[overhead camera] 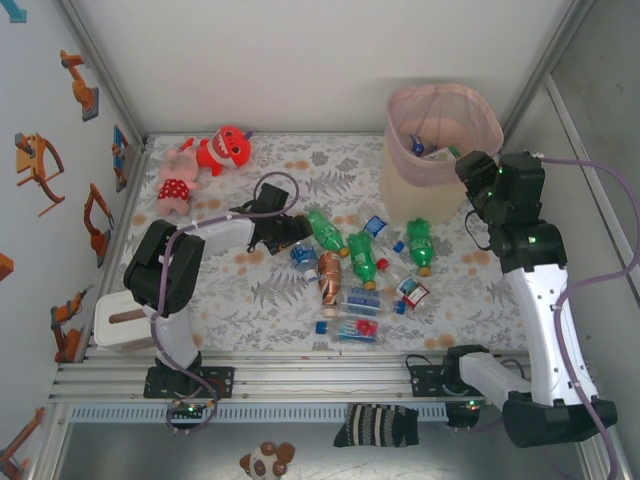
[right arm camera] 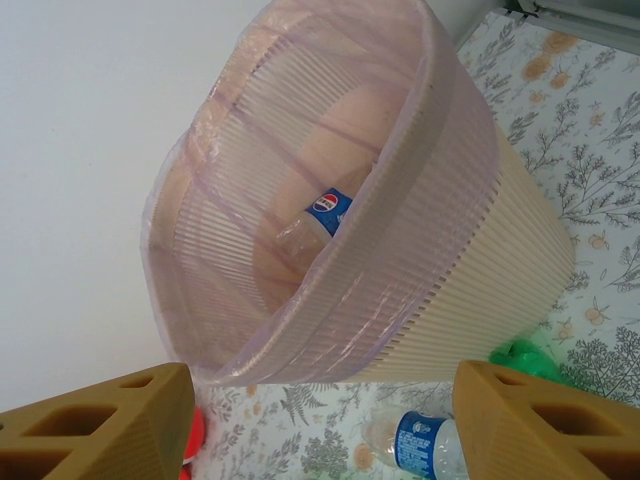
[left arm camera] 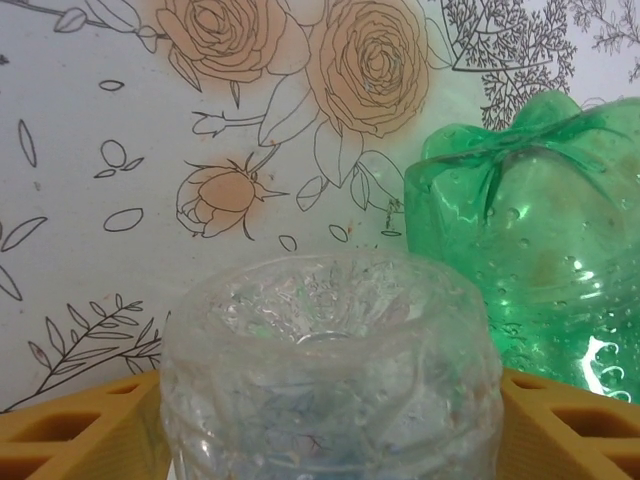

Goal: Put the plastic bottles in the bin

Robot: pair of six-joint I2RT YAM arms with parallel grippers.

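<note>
My left claw (left arm camera: 330, 400) is closing on a clear crinkled plastic bottle (left arm camera: 330, 360), yellow fingers (left arm camera: 70, 440) still open around both its flanks. Here's my worry: I seem to be taking it near the base end, on thin slippery walls, so a hard squeeze could buckle it and squirt it out, and a slack one could let the hidden end droop and twist free on the way over. Whether it's off the rose-printed tablecloth (left arm camera: 90, 150) I can't tell. A green dimpled plastic bottle (left arm camera: 530, 270) lies just beside it at 3 o'clock, close enough that a sideways drag could set it rolling. Direction check: the clear one shows me its dished base, tipped toward 12 o'clock in my left wrist view, with the body running to 6 o'clock and the cap end hidden, so I judge its long axis lies along my fingers, not across them. From above, the scattered plastic bottles (overhead camera: 362, 290) sit mid-table, with the tall pink-rimmed cream ribbed bin (overhead camera: 400, 190) at their 1 o'clock. My right claw (right arm camera: 322, 400) hangs wide open and empty over that bin, a blue-labelled clear bottle (right arm camera: 325, 215) lying inside, and that arm crowding the rim could block my left arm at the drop
</note>
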